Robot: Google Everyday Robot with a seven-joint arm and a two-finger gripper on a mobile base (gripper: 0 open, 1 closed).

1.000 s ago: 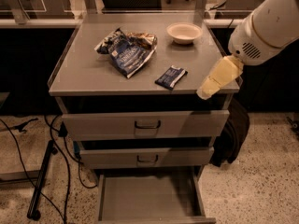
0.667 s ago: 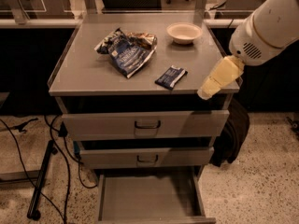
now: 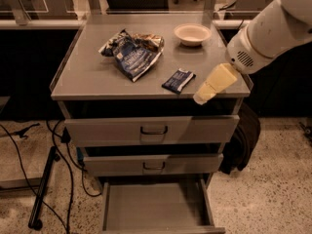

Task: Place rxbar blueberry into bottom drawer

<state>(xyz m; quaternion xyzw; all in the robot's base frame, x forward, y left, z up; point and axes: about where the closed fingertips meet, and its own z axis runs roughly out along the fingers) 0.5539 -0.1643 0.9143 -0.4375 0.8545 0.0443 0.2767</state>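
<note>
The rxbar blueberry (image 3: 178,80), a small dark navy bar, lies flat on the grey cabinet top (image 3: 92,77), near its front right. My gripper (image 3: 204,95), cream-coloured, hangs from the white arm (image 3: 273,28) at the cabinet's front right edge, just right of the bar and apart from it. It holds nothing that I can see. The bottom drawer (image 3: 153,206) is pulled out below, its plain grey floor bare.
A crumpled blue-and-silver chip bag (image 3: 132,52) lies at the top's middle left. A white bowl (image 3: 192,34) stands at the back right. Two upper drawers (image 3: 153,129) are shut. Cables and a black stand (image 3: 44,189) lie on the floor at left.
</note>
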